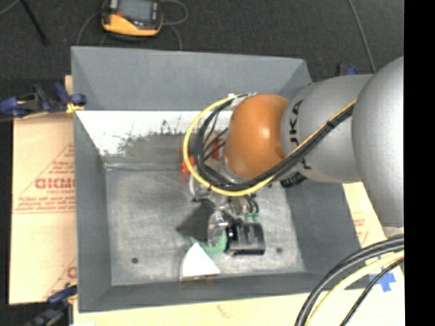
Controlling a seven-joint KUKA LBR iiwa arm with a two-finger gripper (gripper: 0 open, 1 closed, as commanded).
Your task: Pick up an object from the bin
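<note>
My gripper [219, 228] reaches down into the near middle of the bin, below the arm's orange cover. Right under it lies a small green thing [215, 245], touching the tip of a white wedge-shaped piece [198, 262] that rests against the bin's front wall. A black boxy thing [247, 239] with a green edge sits just to the gripper's right. Whether anything is held is hidden by the gripper's own body.
A red-orange thing [185, 161] peeks out behind the arm's cables near the back wall. The arm and its cover hang over the bin's middle and right. The left third of the floor is bare grey metal.
</note>
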